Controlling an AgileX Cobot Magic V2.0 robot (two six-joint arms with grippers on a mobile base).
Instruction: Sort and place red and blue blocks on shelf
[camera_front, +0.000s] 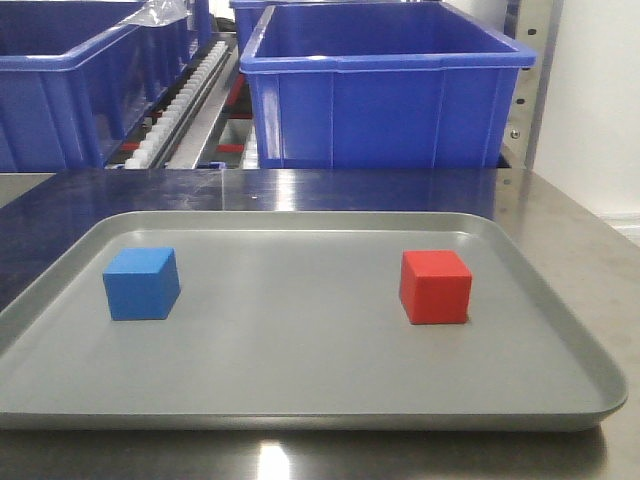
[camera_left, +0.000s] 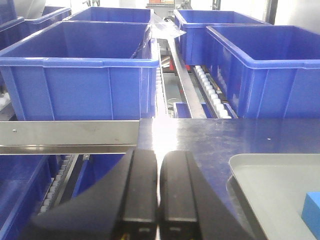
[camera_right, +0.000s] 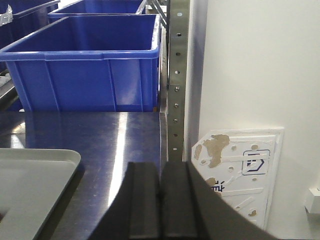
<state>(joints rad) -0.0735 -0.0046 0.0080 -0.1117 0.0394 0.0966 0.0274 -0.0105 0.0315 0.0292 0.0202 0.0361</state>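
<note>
A blue block (camera_front: 142, 283) sits on the left of a grey tray (camera_front: 300, 400) and a red block (camera_front: 435, 287) on its right. The blue block's corner shows at the left wrist view's right edge (camera_left: 312, 214). My left gripper (camera_left: 159, 159) is shut and empty, above the steel table left of the tray. My right gripper (camera_right: 160, 169) is shut and empty, above the table right of the tray (camera_right: 30, 175). The shelf with white roller tracks (camera_front: 180, 105) stands behind the table; its flat steel front rail (camera_left: 70, 134) shows in the left wrist view. Neither gripper shows in the front view.
Large blue bins (camera_front: 385, 85) (camera_front: 70, 85) stand on the shelf behind the table. Several more bins (camera_left: 80, 70) (camera_left: 270, 70) show in the left wrist view. A perforated steel upright (camera_right: 177, 75) and white wall (camera_right: 250, 65) bound the right side.
</note>
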